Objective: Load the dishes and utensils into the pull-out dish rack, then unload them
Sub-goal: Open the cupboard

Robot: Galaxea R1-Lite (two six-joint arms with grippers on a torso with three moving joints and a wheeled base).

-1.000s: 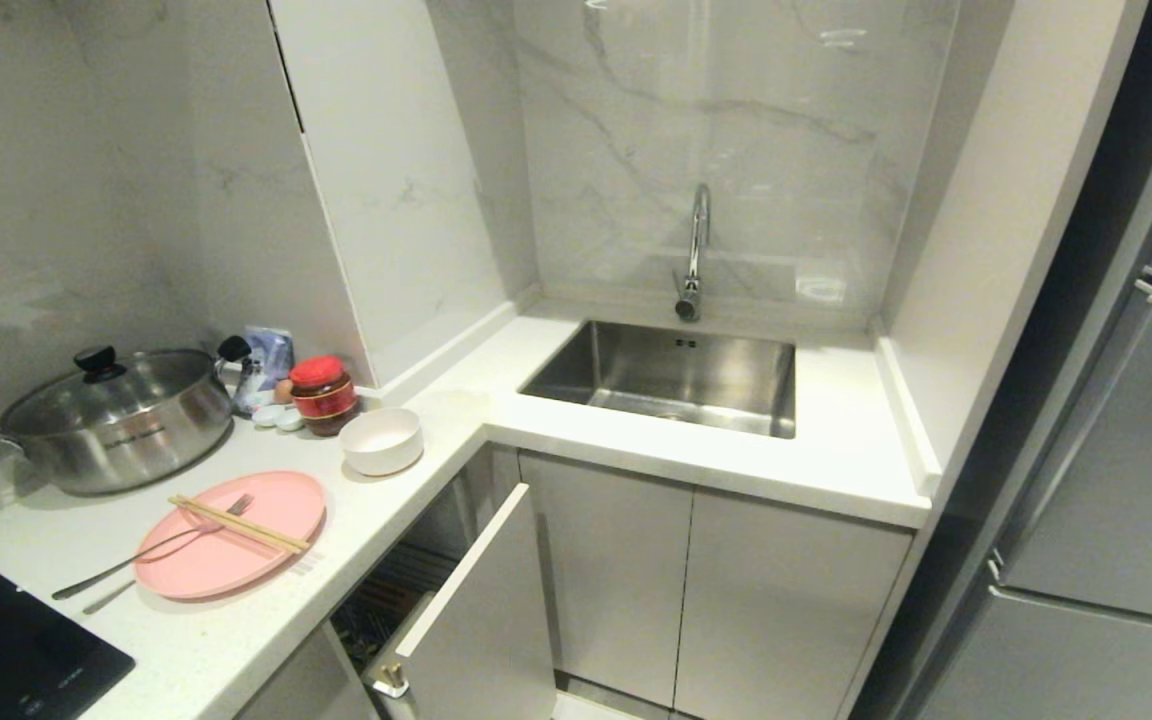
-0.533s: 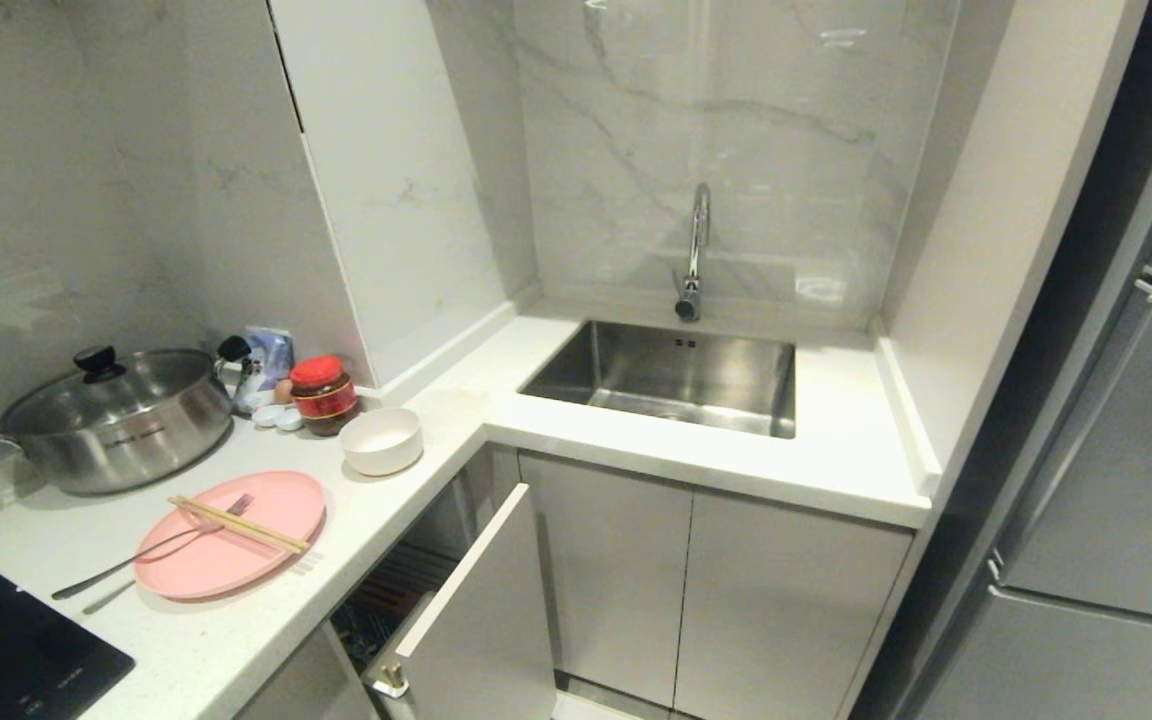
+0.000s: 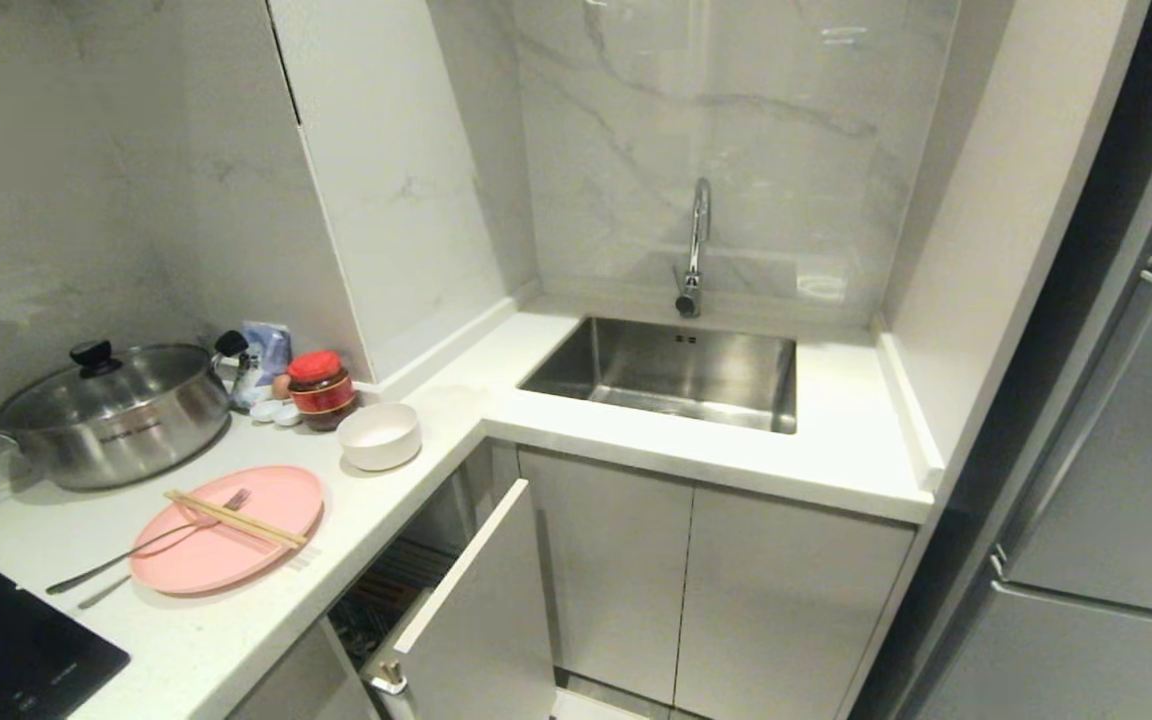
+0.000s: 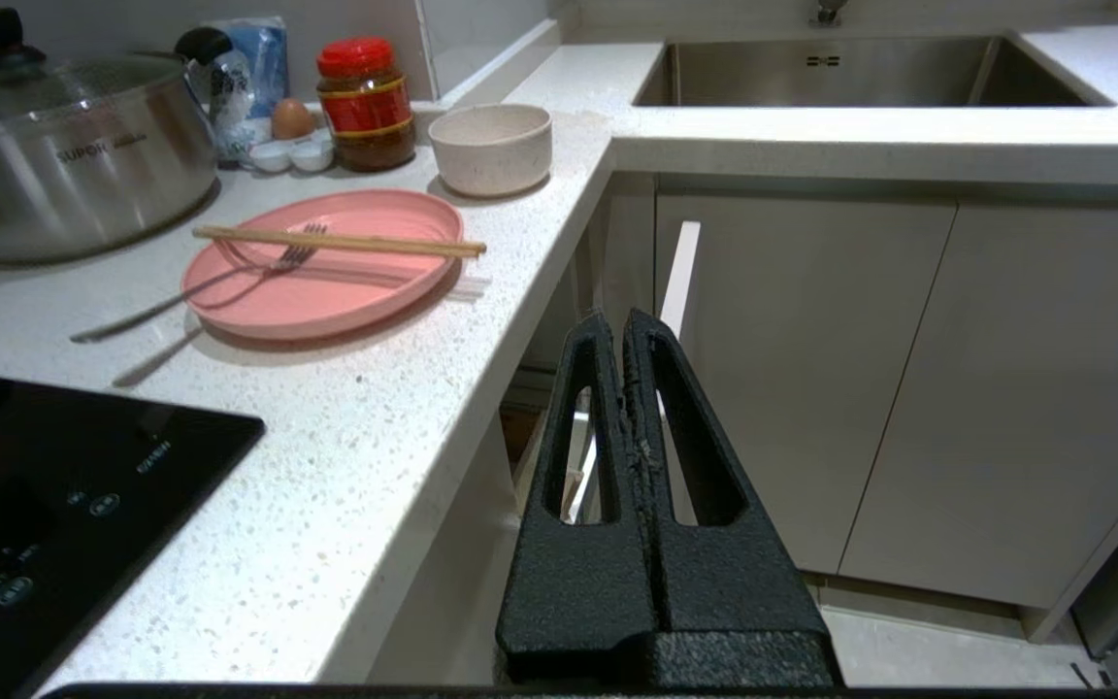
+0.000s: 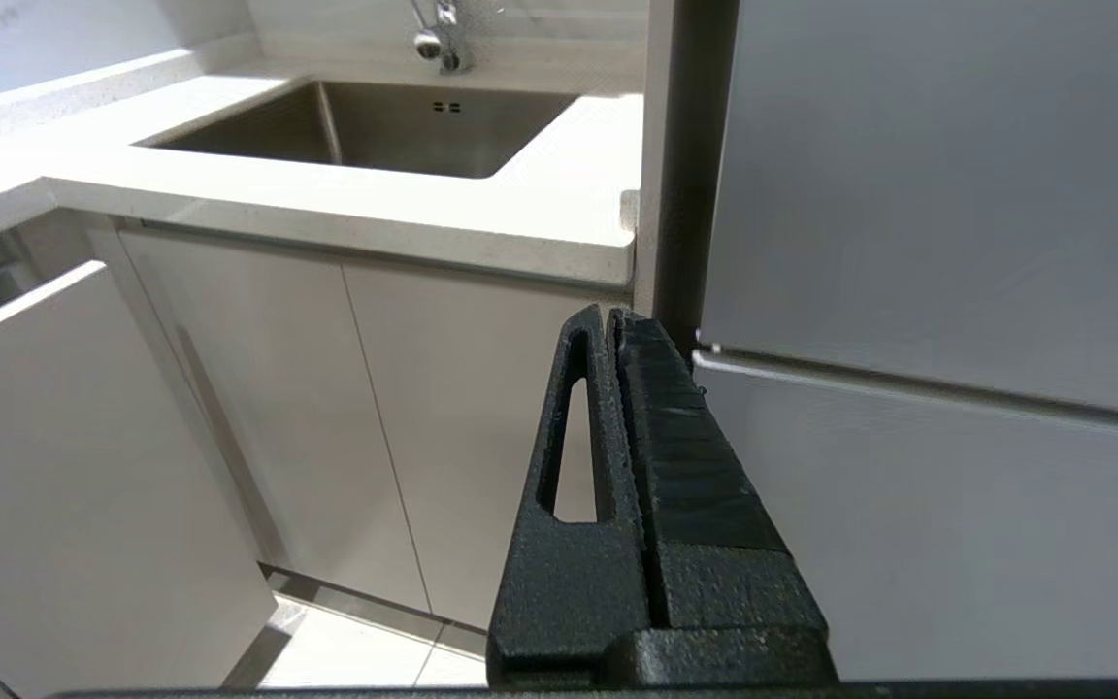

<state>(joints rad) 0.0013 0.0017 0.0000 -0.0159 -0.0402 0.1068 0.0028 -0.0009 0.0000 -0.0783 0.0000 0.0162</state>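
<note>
We read SUPOR on the pot (image 4: 64, 155); beside it the plate (image 3: 226, 530) carries chopsticks (image 3: 234, 519) and fork (image 3: 146, 545), bowl (image 3: 380, 436) behind, rack (image 3: 391, 600) below; left gripper (image 4: 617, 325) and right gripper (image 5: 612, 320) both pinched closed, empty.

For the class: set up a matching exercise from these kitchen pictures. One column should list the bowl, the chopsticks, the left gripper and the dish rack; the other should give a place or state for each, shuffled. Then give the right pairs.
Column one:
1. bowl
2. chopsticks
3. left gripper
4. dish rack

Column two:
A. pulled partly out below the counter
B. lying across the pink plate
C. shut, holding nothing
D. standing on the counter beside the red-lidded jar

Pairs: 1-D, 2-B, 3-C, 4-A
</note>
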